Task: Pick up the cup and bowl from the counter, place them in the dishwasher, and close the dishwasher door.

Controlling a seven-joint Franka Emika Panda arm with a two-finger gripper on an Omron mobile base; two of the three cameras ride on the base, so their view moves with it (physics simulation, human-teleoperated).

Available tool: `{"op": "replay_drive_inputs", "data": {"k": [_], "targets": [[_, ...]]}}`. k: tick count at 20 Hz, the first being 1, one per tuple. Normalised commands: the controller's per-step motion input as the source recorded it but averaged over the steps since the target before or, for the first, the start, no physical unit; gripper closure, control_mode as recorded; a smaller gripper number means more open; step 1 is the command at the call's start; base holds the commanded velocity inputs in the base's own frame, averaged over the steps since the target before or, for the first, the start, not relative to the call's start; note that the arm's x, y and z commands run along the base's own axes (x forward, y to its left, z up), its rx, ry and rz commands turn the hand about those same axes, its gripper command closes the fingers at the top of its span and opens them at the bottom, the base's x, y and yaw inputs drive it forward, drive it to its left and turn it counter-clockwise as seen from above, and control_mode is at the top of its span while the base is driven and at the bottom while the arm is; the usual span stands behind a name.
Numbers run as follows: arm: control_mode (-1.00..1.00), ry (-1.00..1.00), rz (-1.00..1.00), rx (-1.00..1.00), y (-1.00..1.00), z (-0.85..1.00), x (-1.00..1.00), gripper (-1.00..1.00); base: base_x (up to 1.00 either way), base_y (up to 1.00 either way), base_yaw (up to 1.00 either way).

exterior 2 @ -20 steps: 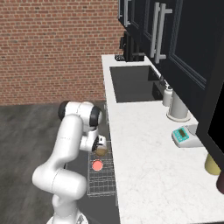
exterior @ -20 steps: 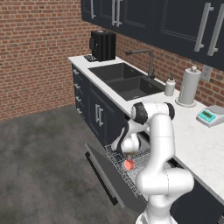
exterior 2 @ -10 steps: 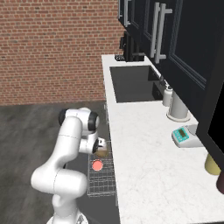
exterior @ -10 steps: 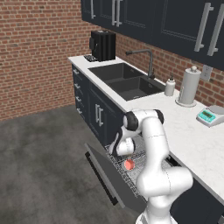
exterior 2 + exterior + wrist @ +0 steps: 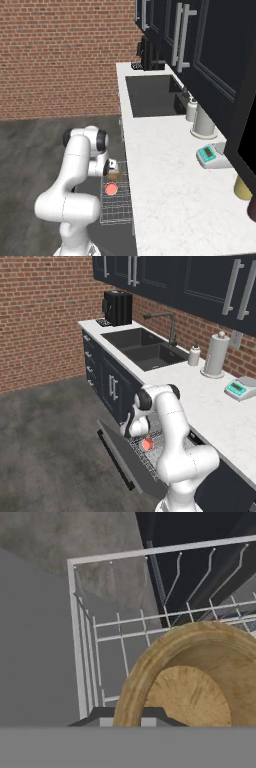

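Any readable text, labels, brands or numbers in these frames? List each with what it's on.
No readable text in any view.
Scale on the counter: teal display panel, nothing legible on it, too small.
Coffee machine: plain black, no brand visible.
Soap bottle by the sink: no label visible.
Bowl, cup, dishwasher rack: unmarked.

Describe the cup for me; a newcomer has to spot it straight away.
Find the open dark navy dishwasher door beneath the white marble counter. On the grey-white wire rack above it sits a small short red-pink cup. The neighbouring round wooden bowl is brown.
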Motion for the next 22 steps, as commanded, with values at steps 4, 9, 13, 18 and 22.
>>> {"op": "replay_drive_inputs", "data": {"k": [4, 9, 13, 18, 22], "targets": [[-1.00, 0.07, 0.00, 0.00, 0.00, -0.40, 0.00, 1.00, 0.00, 0.00, 0.00], [-1.00, 0.07, 0.00, 0.00, 0.00, -0.36, 0.00, 1.00, 0.00, 0.00, 0.00], [-1.00, 0.06, 0.00, 0.00, 0.00, -0.21, 0.00, 1.00, 0.00, 0.00, 0.00], [-1.00, 0.01, 0.00, 0.00, 0.01, -0.02, 0.00, -1.00, 0.00, 0.00, 0.00], [-1.00, -0.02, 0.00, 0.00, 0.01, 0.01, 0.00, -1.00, 0.00, 0.00, 0.00]]}}
